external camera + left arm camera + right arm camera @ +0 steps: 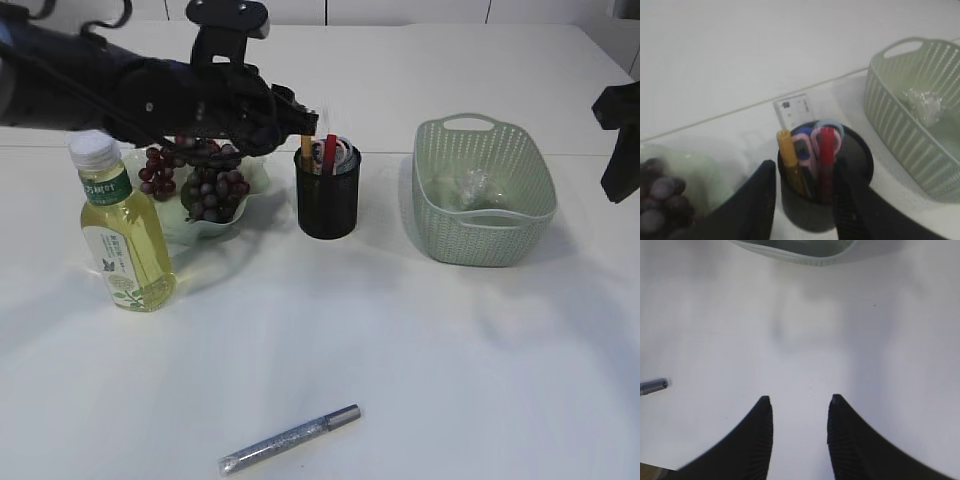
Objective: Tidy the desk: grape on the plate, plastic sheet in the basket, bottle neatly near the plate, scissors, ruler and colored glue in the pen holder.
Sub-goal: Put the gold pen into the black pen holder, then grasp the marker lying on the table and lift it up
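Observation:
Purple grapes [200,180] lie on the pale green plate [255,185]. The yellow-green bottle [125,240] stands upright left of the plate. The black mesh pen holder [327,205] holds scissors [827,131], a clear ruler [795,111], a yellow glue pen [787,155] and a red one [826,150]. The crumpled plastic sheet [472,187] lies in the green basket [483,190]. A silver glitter glue pen [290,438] lies on the table at the front. My left gripper [805,167] is open, just above the holder, its fingers to either side. My right gripper [800,402] is open and empty over bare table.
The basket [900,100] stands right of the pen holder. The right arm [620,130] hangs at the right edge, beside the basket. In the right wrist view the basket rim [800,252] is at the top and the silver pen's tip [652,386] at the left edge.

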### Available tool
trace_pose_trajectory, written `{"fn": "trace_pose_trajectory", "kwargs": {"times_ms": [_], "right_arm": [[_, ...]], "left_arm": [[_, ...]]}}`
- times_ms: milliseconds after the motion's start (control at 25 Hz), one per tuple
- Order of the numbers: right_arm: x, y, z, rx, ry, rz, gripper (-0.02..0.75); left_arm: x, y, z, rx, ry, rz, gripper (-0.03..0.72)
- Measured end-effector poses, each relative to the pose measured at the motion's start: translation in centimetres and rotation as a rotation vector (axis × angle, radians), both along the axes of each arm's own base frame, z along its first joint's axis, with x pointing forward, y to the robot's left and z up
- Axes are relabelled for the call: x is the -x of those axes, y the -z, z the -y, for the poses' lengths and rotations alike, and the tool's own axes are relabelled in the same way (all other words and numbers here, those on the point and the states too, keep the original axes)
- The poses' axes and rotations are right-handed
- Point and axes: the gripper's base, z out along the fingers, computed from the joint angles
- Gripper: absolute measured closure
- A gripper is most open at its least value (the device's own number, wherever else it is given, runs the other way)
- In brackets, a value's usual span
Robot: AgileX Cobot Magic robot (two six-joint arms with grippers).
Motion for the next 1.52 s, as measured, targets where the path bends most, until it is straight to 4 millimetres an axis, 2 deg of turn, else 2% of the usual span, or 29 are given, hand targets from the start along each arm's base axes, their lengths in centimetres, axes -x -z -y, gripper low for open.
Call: {"fn": "trace_pose_trajectory", "kwargs": {"times_ms": [160, 320, 640, 800, 1000, 1240, 1520], "right_arm": [[0.0, 0.0, 0.0, 0.0, 0.0, 0.0, 0.433], [0.0, 0.0, 0.0, 0.0, 0.0, 0.0, 0.433], [0.0, 0.0, 0.0, 0.0, 0.0, 0.0, 0.433], [0.0, 0.0, 0.0, -0.002, 0.0, 0.0, 0.433], [0.0, 0.0, 0.0, -0.002, 0.0, 0.0, 0.433], [0.0, 0.0, 0.0, -0.002, 0.0, 0.0, 0.433], [0.0, 0.0, 0.0, -0.003, 0.0, 0.0, 0.433]], "left_arm": [[2.0, -2.3, -0.5, -0.096, 0.004, -0.102, 0.408], [4.9, -3.8, 0.2, -0.223, 0.065, -0.191, 0.412], [11.4, -2.8, 2.9, -0.5, 0.226, -0.468, 0.423], [13.7, -2.5, 4.1, -0.546, 0.332, -0.55, 0.423], [15.1, -1.9, 4.3, -0.591, 0.462, -0.66, 0.427], [15.7, -0.3, 5.0, -0.585, 0.567, -0.757, 0.43], [15.0, 3.5, 6.0, -0.621, 0.595, -0.809, 0.432]]}}
